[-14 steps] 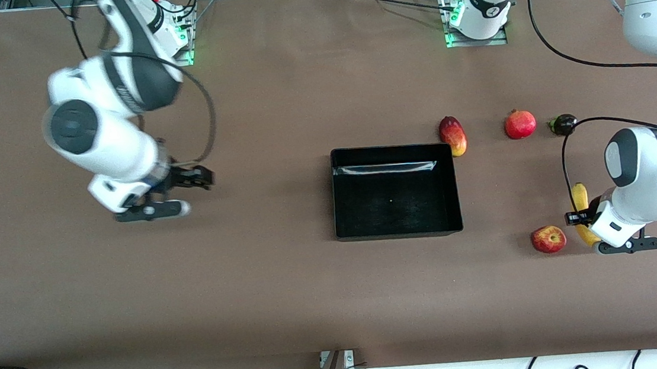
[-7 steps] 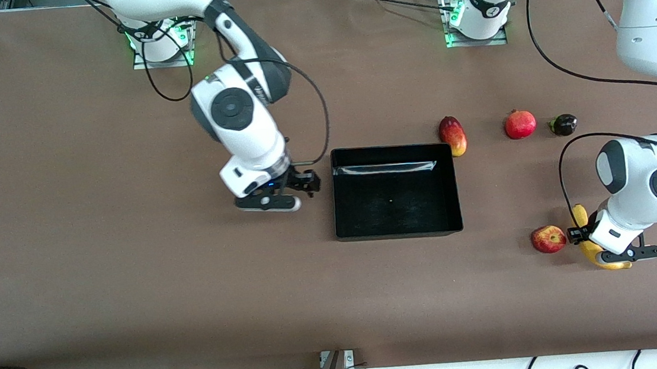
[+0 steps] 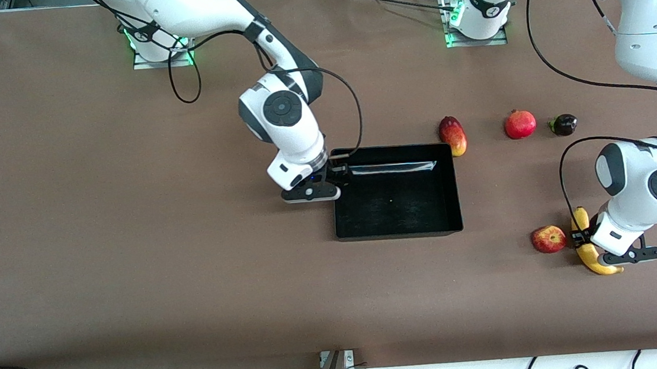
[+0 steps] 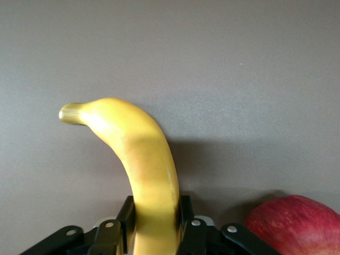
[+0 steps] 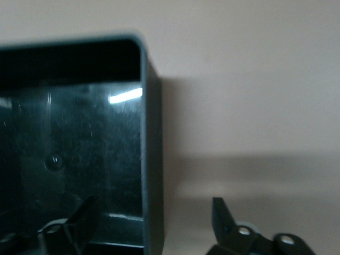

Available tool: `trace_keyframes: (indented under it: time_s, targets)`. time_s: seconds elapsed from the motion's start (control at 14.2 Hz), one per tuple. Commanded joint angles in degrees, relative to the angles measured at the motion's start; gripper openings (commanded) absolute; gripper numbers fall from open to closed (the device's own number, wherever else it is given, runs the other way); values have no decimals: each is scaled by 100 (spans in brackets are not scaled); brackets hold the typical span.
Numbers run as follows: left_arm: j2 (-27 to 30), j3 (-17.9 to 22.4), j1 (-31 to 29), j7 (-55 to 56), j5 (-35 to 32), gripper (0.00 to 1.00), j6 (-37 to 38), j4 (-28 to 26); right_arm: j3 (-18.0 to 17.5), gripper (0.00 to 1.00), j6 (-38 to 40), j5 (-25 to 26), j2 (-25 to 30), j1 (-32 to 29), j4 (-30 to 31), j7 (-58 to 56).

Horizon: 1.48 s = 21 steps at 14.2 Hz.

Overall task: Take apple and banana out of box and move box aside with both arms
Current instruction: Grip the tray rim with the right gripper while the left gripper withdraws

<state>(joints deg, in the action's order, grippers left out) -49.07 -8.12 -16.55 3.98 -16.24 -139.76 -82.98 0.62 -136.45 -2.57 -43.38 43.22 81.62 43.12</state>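
Observation:
The black box [image 3: 398, 233] lies mid-table. My right gripper [image 3: 336, 175] is open and straddles the box's wall at the right arm's end, near the corner toward the bases; in the right wrist view [image 5: 154, 215] one finger is inside the wall [image 5: 151, 159] and one outside. My left gripper [image 3: 580, 238] is shut on the yellow banana [image 3: 595, 261], low at the table; in the left wrist view [image 4: 156, 223] the banana [image 4: 149, 159] is clamped between both fingers. The red apple [image 3: 548, 239] lies beside the banana, also seen in the left wrist view [image 4: 295, 226].
A red-yellow mango [image 3: 453, 135] lies by the box's corner toward the left arm's base. A red pomegranate [image 3: 520, 124] and a small dark fruit [image 3: 563, 124] lie in a row with it, toward the left arm's end.
My right arm swung from the right arm's end of the table to the box's wall. My left gripper shifted toward the front camera with the banana, which turned with it.

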Motion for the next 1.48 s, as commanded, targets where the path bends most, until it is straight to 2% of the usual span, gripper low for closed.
trace_keyframes:
  time_s: [0.0, 0.07, 0.14, 0.28, 0.49, 0.63, 0.78, 0.92, 0.99, 1.13, 1.34, 1.41]
  targets:
    - [152, 13, -6, -3, -178, 71, 309, 19, 96, 26, -40, 55, -241, 117, -182, 100]
    - [195, 21, -6, -11, -178, 73, 370, 1, 96, 10, -40, 81, -293, 117, -182, 83]
    - [300, 13, 3, -11, -178, 77, 658, 1, 96, 0, -48, 81, -346, 117, -182, 83]
    - [590, -40, 38, 15, -169, 100, 1413, 28, 96, 0, -40, 99, -364, 125, -182, 74]
    - [1091, -93, 64, -64, -100, 100, 2231, -8, 113, 0, 13, 81, -251, 64, -173, 4]
    - [1486, -250, 64, -64, -55, 100, 2907, -16, 244, 0, 179, 99, -14, 11, -94, -31]
    - [2021, -304, 239, -64, 225, 100, 3680, -34, 508, 0, 809, 20, 337, -76, -76, -390]
    - [2566, -295, 389, -64, 671, 100, 4314, -51, 526, 0, 1486, -85, 776, -488, -50, -873]
    - [2891, -234, 511, -64, 1083, 100, 4500, -138, 526, 0, 1664, -129, 987, -646, 54, -1041]
    - [3664, 11, 914, -55, 1333, 100, 4720, -445, 535, 0, 1762, -147, 1461, -1050, 510, -1488]
    - [4832, 950, 1977, -82, 1675, 100, 4862, -1367, 535, 0, 1753, -147, 2174, -1849, 1327, -2523]
    - [5202, 1049, 2128, -82, 1685, 100, 4844, -1692, 535, 0, 1753, -156, 2341, -2104, 1539, -2867]
